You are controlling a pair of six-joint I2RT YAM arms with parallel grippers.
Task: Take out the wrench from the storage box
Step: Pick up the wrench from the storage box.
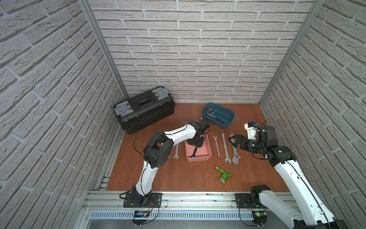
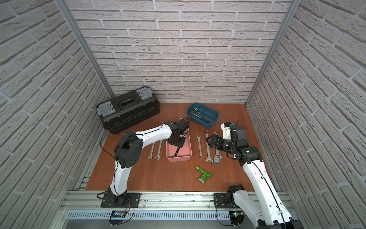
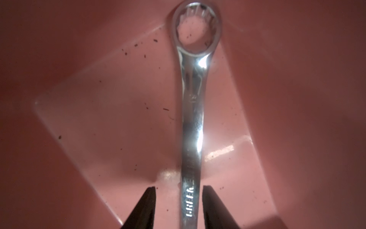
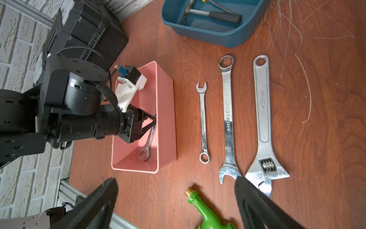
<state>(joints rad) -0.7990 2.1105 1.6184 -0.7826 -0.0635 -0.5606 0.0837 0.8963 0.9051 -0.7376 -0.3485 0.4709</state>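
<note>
As only wrist views show, left pincer (image 3: 179,187) straddles wrench (image 3: 193,119).

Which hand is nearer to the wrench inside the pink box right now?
Left. The left hand is down inside the pink storage box, straddling the wrench. The right hand hovers outside the box, over the adjustable wrench.

The walls of the storage box (image 1: 199,159) are hemming the left end effector (image 3: 179,189) in closely. Loose wrenches (image 1: 225,145) are lying beside it toward the right edge of the desk (image 1: 168,178), the right end effector (image 1: 231,141) hanging above them. The near edge is lying open, apart from a green nozzle (image 1: 223,174).
</note>
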